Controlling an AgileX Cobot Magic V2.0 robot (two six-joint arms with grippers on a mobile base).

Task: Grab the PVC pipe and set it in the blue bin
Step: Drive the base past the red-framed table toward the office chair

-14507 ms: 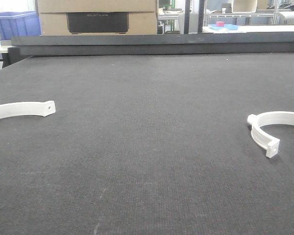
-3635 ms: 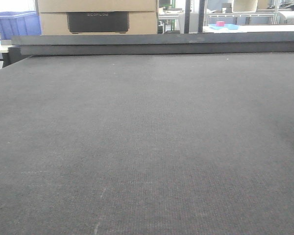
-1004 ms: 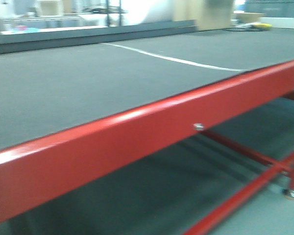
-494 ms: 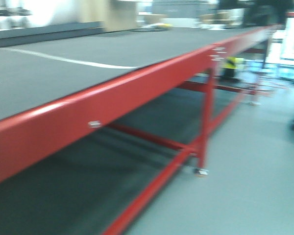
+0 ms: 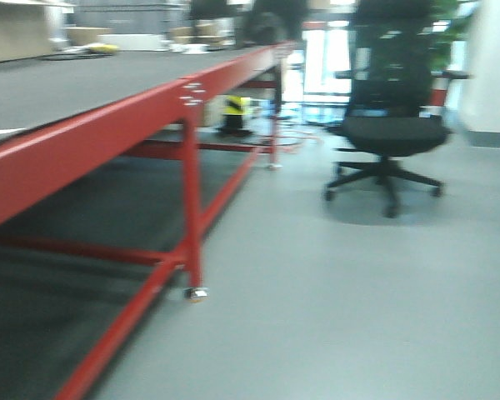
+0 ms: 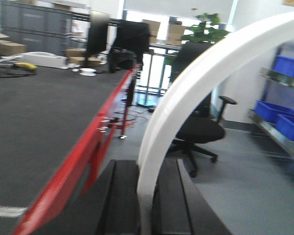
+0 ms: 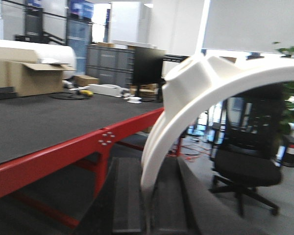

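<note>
One wide grey floor [image 5: 342,317] fills the right of the blurred front view. Along its left edge runs a long table [image 5: 83,137] with a red steel frame and a dark grey top, receding into the distance. A black office chair [image 5: 387,125] stands on the floor, well apart from the table. In the left wrist view, blue bins [image 6: 272,110] sit on shelving at the far right.

The right gripper [image 7: 147,169] is closed on the PVC pipe [image 7: 186,93], with its dark fingers [image 7: 125,196] pressed on either side of the pipe's lower end. The pipe stands on end in the grip. Its long axis rises from the fingers, then bends over to the right and runs off the picture's edge. Its hollow side faces down and to the right. A raised, squared lump sits on the outer curve near the top.

The left gripper [image 6: 144,169] is likewise clamped on a smooth white arc strip [image 6: 186,93], which rises from between the pads and sweeps up to the right, out of frame. Neither white piece shows in the front view.
</note>
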